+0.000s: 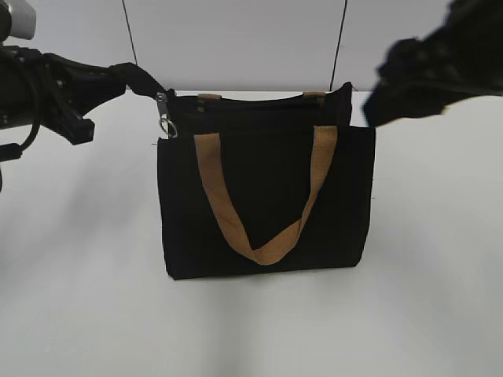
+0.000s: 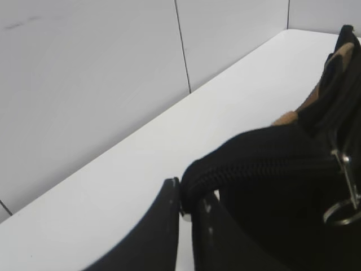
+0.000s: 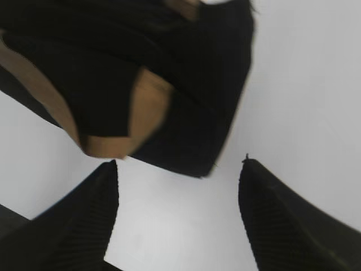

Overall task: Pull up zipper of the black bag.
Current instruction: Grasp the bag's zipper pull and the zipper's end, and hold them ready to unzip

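The black bag point(image 1: 267, 196) stands upright on the white table, with a tan strap point(image 1: 263, 236) hanging down its front. The zipper point(image 1: 244, 98) runs along its top edge. Its silver pull tab with a ring point(image 1: 167, 122) hangs at the left end. My left gripper point(image 1: 149, 82) is shut on the black zip end at the bag's top left corner. In the left wrist view the jaws point(image 2: 186, 195) pinch that ridged zip end, and the pull tab point(image 2: 344, 186) hangs further along. My right gripper point(image 1: 376, 110) is open and empty, blurred, above the bag's top right corner point(image 3: 192, 84).
The white table point(image 1: 78, 298) lies all around the bag. A white panelled wall point(image 1: 236, 39) stands close behind the table's far edge. Both black arms reach in from the upper left and upper right.
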`<state>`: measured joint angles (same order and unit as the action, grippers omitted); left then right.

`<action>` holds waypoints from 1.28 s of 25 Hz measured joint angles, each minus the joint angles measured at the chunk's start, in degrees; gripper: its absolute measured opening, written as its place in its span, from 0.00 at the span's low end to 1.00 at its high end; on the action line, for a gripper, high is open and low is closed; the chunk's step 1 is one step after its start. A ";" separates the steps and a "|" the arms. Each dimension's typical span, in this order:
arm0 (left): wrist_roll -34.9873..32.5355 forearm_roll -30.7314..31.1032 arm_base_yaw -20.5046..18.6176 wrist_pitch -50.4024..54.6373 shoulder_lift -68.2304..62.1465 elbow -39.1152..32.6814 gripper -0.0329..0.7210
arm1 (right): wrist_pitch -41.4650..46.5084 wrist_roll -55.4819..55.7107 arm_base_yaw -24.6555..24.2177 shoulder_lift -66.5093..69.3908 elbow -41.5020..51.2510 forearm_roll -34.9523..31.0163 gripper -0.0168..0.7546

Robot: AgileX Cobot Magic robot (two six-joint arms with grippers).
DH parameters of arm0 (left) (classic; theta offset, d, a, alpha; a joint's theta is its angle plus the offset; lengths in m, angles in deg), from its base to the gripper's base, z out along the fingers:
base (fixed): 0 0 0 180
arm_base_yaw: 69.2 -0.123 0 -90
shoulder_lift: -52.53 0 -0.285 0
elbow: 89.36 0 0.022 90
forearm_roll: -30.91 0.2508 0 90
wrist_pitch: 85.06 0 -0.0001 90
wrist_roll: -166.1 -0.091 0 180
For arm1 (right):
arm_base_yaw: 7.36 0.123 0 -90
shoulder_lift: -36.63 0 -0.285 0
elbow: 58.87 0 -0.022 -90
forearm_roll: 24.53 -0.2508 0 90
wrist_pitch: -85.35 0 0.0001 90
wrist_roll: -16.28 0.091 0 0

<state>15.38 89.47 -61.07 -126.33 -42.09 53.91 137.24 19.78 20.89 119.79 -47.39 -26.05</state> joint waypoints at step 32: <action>2.68 -0.24 0.58 -4.66 -0.38 3.79 0.07 | -10.64 5.78 12.78 35.58 -27.09 -16.67 0.40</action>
<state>18.07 89.23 -60.49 -130.99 -42.47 57.70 126.60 25.56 33.67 155.37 -74.48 -42.73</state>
